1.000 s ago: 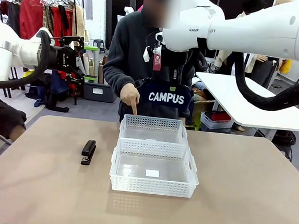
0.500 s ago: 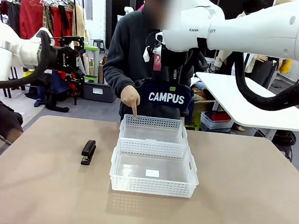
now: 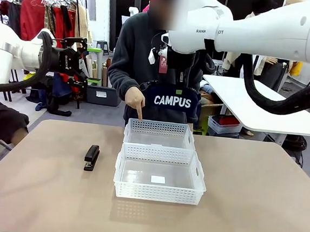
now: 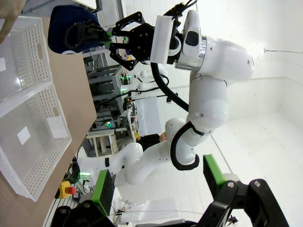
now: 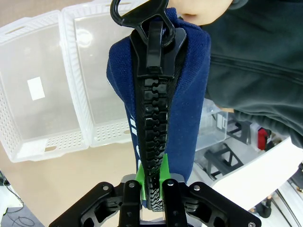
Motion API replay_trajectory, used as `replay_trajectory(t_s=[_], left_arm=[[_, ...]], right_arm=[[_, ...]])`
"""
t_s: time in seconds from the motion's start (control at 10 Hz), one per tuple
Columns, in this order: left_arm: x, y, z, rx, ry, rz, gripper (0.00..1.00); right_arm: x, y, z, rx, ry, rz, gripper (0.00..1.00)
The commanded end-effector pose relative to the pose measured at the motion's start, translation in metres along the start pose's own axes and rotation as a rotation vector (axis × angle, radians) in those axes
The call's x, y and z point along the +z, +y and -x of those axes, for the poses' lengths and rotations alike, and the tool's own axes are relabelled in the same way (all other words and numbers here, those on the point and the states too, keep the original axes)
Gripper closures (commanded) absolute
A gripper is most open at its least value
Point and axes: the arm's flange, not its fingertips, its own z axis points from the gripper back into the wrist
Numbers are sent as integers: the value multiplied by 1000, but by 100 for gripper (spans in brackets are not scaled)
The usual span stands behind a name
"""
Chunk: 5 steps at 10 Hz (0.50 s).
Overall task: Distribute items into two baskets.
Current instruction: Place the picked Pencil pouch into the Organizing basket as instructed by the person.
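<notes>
The navy "CAMPUS" pouch [image 3: 172, 102] hangs in the air above the far basket [image 3: 159, 129], with my right gripper [image 3: 178, 84] shut on its top. In the right wrist view the green pads [image 5: 141, 176] pinch the black zipper edge of the pouch [image 5: 189, 94], and both baskets lie below: the labelled one [image 5: 33, 144] and the other [image 5: 111, 132]. The larger near basket [image 3: 158, 193] has a white label on its floor. A black stapler [image 3: 91, 157] lies on the table left of the baskets. My left gripper [image 3: 84, 61] is raised at the far left, open and empty.
A person stands at the far side, one hand [image 3: 136, 101] pointing a finger down at the far basket's left rear corner. The brown table [image 3: 256, 201] is bare to the right. A clothes rack [image 3: 44, 14] and a white table [image 3: 254, 103] stand behind.
</notes>
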Motion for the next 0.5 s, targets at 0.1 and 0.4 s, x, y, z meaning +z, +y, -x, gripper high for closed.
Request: replay_trajectory(t_s=[0.1, 0.4], left_arm=[[1, -1, 1, -1, -3, 2, 0], [1, -1, 1, -1, -3, 2, 0]], right_arm=[[-15, 1, -9, -3, 10, -13, 100], [-50, 1, -24, 41, 31, -50, 100]])
